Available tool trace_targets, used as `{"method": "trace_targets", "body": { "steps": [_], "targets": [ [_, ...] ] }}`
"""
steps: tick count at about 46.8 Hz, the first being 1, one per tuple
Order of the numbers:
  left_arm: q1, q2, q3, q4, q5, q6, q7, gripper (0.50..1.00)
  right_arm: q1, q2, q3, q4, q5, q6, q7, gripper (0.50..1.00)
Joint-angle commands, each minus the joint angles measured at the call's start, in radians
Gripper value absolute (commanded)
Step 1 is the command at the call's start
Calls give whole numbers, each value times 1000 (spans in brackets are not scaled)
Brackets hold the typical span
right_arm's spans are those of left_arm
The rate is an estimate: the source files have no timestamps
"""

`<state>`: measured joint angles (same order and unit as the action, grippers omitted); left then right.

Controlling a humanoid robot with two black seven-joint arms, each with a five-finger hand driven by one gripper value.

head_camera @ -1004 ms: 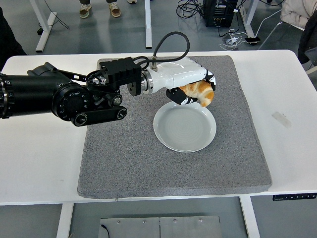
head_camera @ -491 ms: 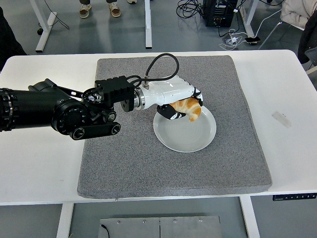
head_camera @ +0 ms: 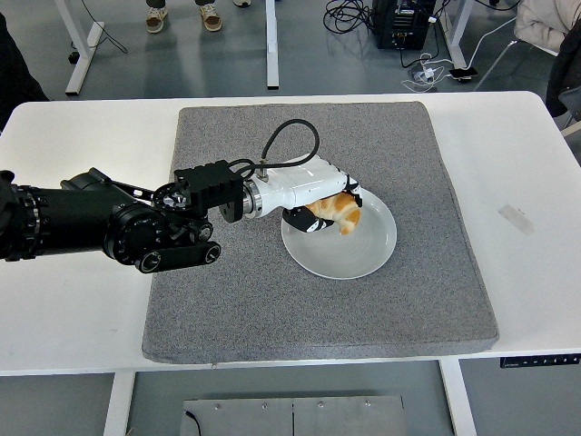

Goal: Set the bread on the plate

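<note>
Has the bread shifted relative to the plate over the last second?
Yes. The bread, gripped by the left hand, has moved toward the table's near edge and left, from the plate's far rim to over its far-left inside.

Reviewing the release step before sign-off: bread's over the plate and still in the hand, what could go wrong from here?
1. The golden-brown bread roll sits over the left part of the round white plate, near its rim, so on release it may roll off onto the grey felt mat.
2. The white left hand is curled around the roll and low over the plate; opening or withdrawing may drag the roll or nudge the plate.
</note>
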<state>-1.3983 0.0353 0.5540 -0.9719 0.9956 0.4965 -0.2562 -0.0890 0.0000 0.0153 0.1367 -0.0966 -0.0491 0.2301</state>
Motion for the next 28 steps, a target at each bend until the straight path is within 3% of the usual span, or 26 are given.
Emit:
{"method": "trace_targets", "body": {
  "steps": [1,11,28],
  "targets": [
    [15,-6,0,12,0,0,0,500,0,0,0,0,0,0,0,1000],
    [65,-35,-2,94,0,-1,-2,500,0,0,0,0,0,0,0,1000],
    [81,-35,-3,104,0,-1,-3,500,0,0,0,1,0,0,0,1000]
  ]
}}
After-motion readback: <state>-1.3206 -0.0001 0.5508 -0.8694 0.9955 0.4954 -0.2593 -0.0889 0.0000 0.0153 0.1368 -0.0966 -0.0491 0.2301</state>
